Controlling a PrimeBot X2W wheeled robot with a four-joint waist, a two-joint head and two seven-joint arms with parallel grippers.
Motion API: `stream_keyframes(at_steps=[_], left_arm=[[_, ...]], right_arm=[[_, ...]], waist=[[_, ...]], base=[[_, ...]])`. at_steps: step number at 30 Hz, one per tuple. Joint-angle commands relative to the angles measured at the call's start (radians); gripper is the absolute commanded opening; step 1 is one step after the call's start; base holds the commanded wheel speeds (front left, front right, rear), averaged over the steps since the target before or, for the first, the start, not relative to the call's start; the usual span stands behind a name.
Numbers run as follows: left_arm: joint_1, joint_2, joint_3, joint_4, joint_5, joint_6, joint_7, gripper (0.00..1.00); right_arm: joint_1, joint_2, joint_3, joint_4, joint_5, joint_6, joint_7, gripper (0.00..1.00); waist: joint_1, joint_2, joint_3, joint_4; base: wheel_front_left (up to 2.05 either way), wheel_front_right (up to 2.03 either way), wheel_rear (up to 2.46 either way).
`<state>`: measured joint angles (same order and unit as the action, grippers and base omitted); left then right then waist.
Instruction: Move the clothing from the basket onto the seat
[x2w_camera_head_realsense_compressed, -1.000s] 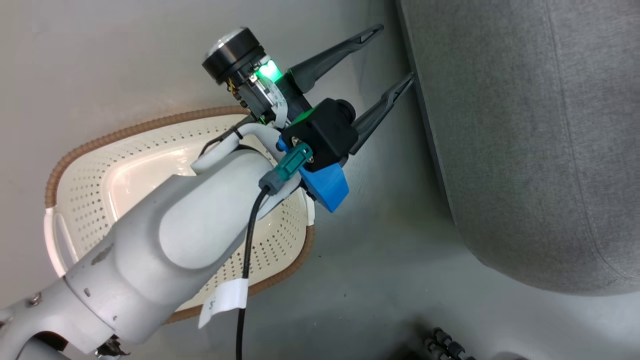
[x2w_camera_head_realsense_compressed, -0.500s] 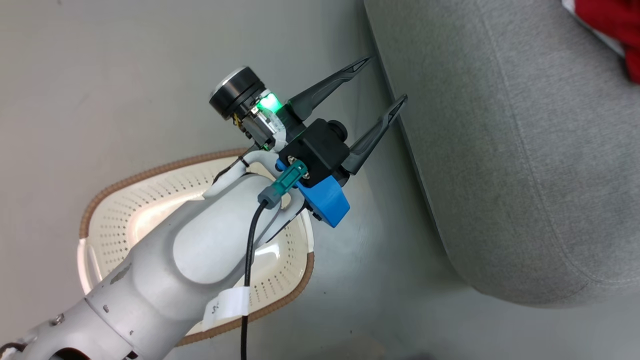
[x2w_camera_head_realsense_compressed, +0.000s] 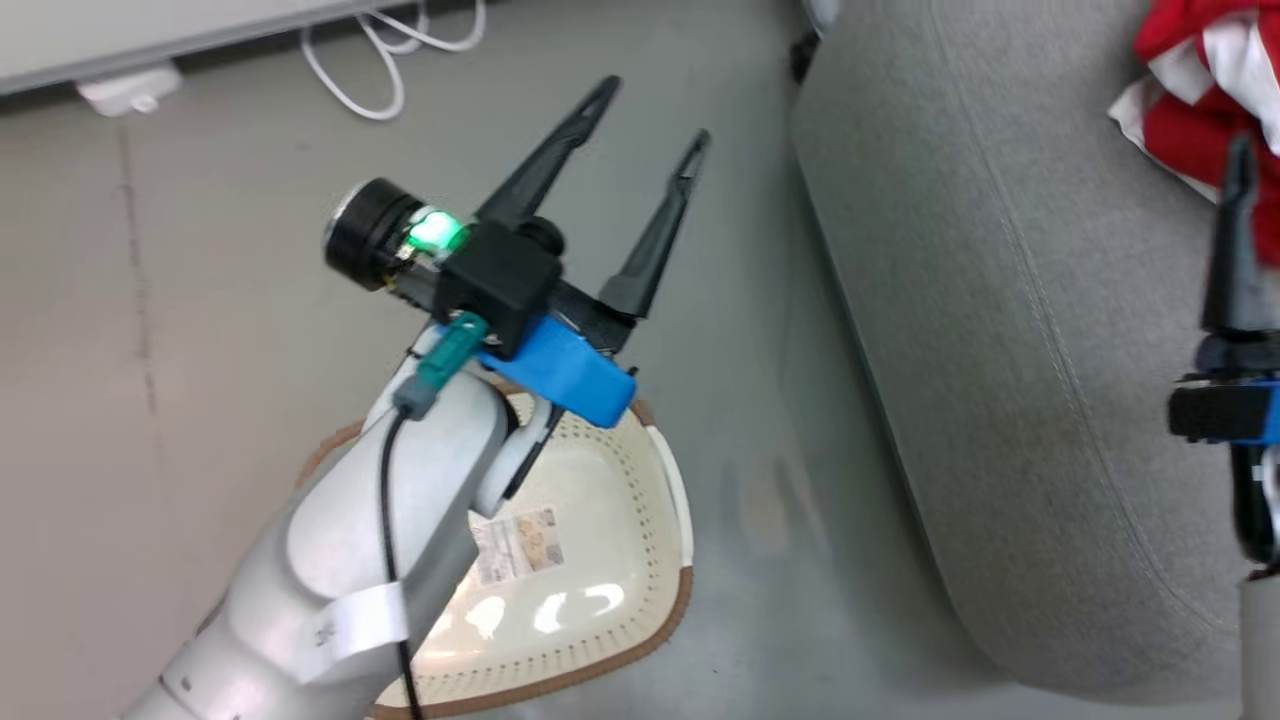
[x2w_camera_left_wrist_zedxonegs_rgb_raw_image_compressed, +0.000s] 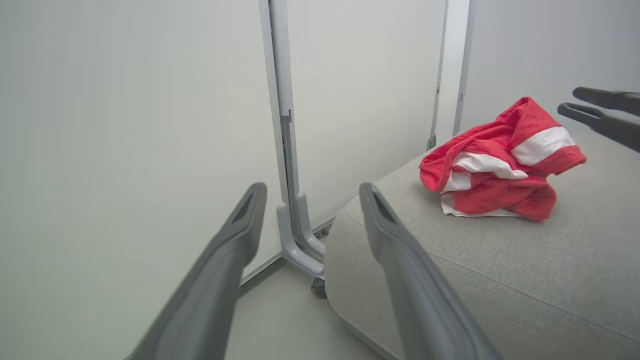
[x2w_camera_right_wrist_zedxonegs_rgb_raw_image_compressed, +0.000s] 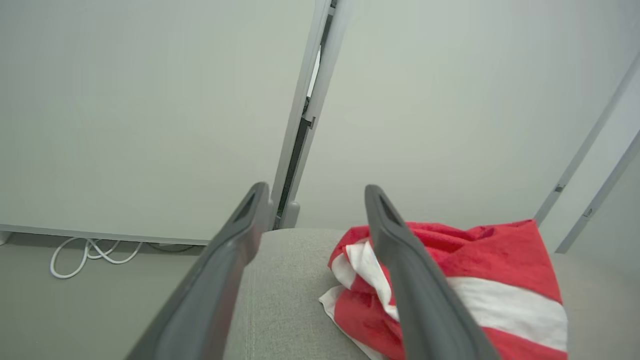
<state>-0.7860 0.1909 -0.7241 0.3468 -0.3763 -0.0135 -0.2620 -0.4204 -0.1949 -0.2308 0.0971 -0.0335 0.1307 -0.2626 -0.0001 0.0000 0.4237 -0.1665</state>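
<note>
Red clothing (x2w_camera_left_wrist_zedxonegs_rgb_raw_image_compressed: 500, 165) lies on the seat (x2w_camera_left_wrist_zedxonegs_rgb_raw_image_compressed: 500, 280); head view catches the basket (x2w_camera_head_realsense_compressed: 585, 560).

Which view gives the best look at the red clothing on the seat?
The left wrist view: the clothing lies whole, unobstructed, on the seat. In the right wrist view one finger of the right gripper crosses it; the head view cuts it off at the top right corner.

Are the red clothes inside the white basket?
No, the red clothing lies bunched on the grey seat, away from the basket.
</note>
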Motion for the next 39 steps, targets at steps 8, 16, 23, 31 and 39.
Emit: stream_keyframes(at_steps=[8,16,23,31,39], left_arm=[[0.156,-0.016,0.214,-0.057,0.047,0.011,-0.003,1.00],[0.309,-0.039,0.385,-0.090,0.107,-0.007,-0.003,1.00],[0.422,-0.055,0.488,-0.117,0.157,-0.031,-0.003,1.00],[0.569,-0.089,0.587,-0.117,0.201,-0.067,-0.003,1.00],[0.645,-0.113,0.628,-0.106,0.218,-0.086,-0.003,1.00]], right_arm=[[-0.008,0.020,0.135,0.025,0.012,0.000,-0.004,1.00],[0.046,0.052,0.181,0.069,0.029,0.000,-0.003,1.00],[0.119,0.077,0.172,0.083,0.035,0.000,-0.004,1.00],[0.236,0.106,0.148,0.091,0.047,0.000,-0.003,1.00],[0.313,0.122,0.133,0.100,0.060,0.000,-0.003,1.00]], waist=[[0.0001,0.0000,-0.144,0.125],[0.0001,0.0000,-0.223,0.192],[0.0001,0.0000,-0.271,0.228],[0.0001,0.0000,-0.348,0.254],[0.0001,0.0000,-0.402,0.258]], base=[[0.00,0.00,0.00],[0.00,0.00,0.00],[0.00,0.00,0.00],[0.00,0.00,0.00],[0.00,0.00,0.00]])
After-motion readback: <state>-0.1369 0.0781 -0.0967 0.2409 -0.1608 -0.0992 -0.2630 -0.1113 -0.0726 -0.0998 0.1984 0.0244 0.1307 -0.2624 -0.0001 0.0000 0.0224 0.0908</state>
